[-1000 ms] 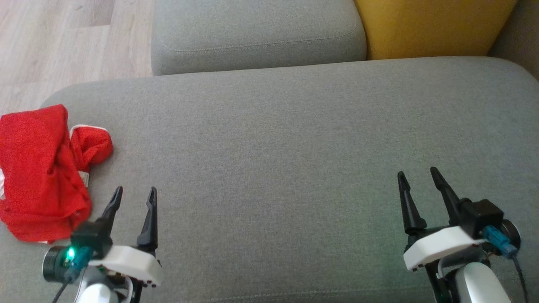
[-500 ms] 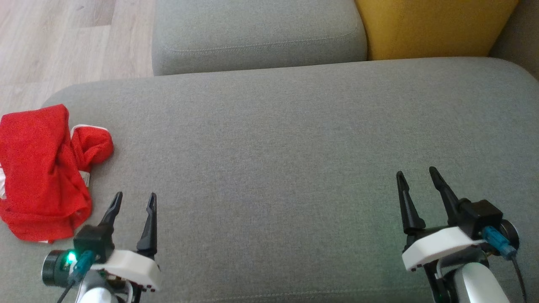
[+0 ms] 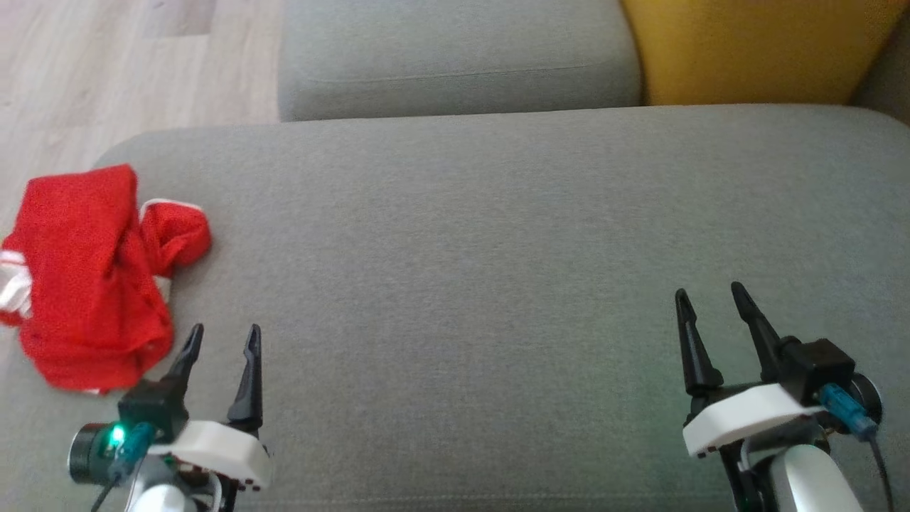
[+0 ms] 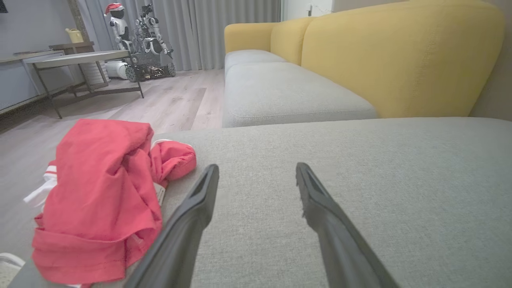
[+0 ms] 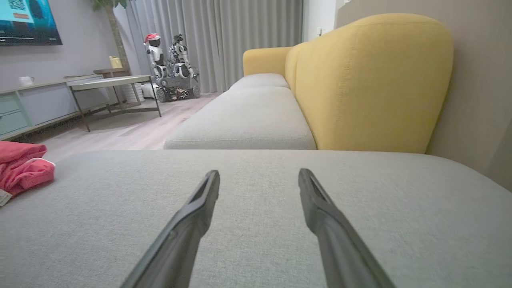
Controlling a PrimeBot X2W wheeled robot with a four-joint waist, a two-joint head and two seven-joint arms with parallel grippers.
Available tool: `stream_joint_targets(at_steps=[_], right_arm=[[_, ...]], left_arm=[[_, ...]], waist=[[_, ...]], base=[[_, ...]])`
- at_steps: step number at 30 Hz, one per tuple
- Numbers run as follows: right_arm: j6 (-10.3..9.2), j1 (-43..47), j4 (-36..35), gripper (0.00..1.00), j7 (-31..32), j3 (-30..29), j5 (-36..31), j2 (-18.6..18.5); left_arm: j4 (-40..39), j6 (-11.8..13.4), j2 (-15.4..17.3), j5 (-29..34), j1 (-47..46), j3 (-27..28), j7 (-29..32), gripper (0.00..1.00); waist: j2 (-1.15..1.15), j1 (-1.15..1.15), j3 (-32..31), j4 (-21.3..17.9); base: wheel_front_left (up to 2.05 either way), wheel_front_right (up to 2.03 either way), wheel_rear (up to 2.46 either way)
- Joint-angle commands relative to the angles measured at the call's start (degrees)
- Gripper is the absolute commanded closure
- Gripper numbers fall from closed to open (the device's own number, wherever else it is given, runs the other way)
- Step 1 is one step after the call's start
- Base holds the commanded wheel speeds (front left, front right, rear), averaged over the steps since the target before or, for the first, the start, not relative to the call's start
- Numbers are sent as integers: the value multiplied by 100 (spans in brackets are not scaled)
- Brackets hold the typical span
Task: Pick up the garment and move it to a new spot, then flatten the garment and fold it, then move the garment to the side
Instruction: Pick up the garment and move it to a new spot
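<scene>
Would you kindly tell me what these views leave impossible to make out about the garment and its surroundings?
1. Red garment: head view, its own crumpled folds hide its shape and underside.
2. Garment's label: left wrist view, too small to read.
3. Wall screen: right wrist view, cut off by the top-left corner.

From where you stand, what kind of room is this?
Most likely a living room, perhaps a staged one: a yellow-backed sofa, a screen on the wall, a table and long curtains.

Grey sofa seat [image 3: 498, 249], yellow backrest [image 3: 753, 50], pale wood floor [image 3: 106, 64], grey curtains [image 5: 240, 28], low table [image 4: 80, 59]
</scene>
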Motion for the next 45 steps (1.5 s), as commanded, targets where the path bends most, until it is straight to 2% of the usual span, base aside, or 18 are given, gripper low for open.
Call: stream_joint_targets(at_steps=[1, 14, 22, 38, 45], right_arm=[[-4, -201, -268, 0, -27, 161, -31, -5], [-4, -223, -580, 0, 69, 357, 8, 6], [-4, -236, -637, 0, 96, 411, 75, 7], [-4, -245, -684, 0, 127, 420, 104, 8], [-4, -464, -948, 0, 314, 386, -74, 8]], left_arm=[[-147, 2, 84, -33, -358, 278, -77, 0], [-223, 56, 206, -133, -404, 518, -77, 0], [-331, 105, 227, -208, -314, 657, -77, 0], [-510, 47, 190, -194, -400, 612, -77, 0], [-639, 22, 196, -268, -857, 763, -77, 0]], waist=[[0, 0, 24, 175], [0, 0, 84, 1456], [0, 0, 125, 1819], [0, 0, 283, 1908], [0, 0, 999, 1732]], base=[[0, 0, 0], [0, 0, 0], [0, 0, 0], [0, 0, 0], [0, 0, 0]])
